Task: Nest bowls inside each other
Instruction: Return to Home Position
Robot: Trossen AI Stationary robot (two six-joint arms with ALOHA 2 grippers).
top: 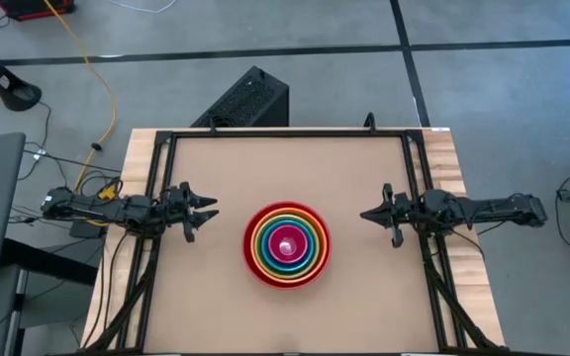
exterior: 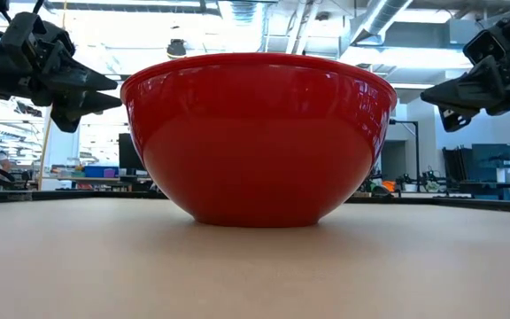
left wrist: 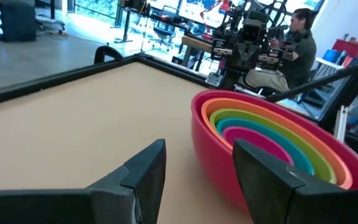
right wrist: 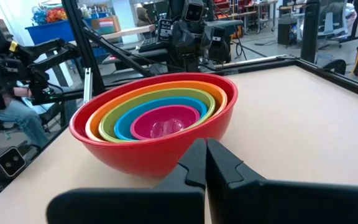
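Note:
The bowls (top: 287, 244) stand nested on the table's middle, resting on the red bowl's base (exterior: 257, 217): red outermost (right wrist: 148, 152), then orange, olive green, light blue, and magenta pink (right wrist: 165, 122) innermost. My left gripper (top: 209, 210) hovers open at the table's left side, level, pointing at the stack, well apart from it; its fingers (left wrist: 143, 177) frame bare table. My right gripper (top: 366, 214) hovers shut at the right side, level, pointing at the stack, also apart from it.
A black frame (top: 285, 133) runs along the table's far, left and right edges. Bare tabletop lies all around the stack. Beyond the table, a seated person (left wrist: 291, 46) and workshop equipment show; a black box (top: 245, 99) stands on the floor behind the far edge.

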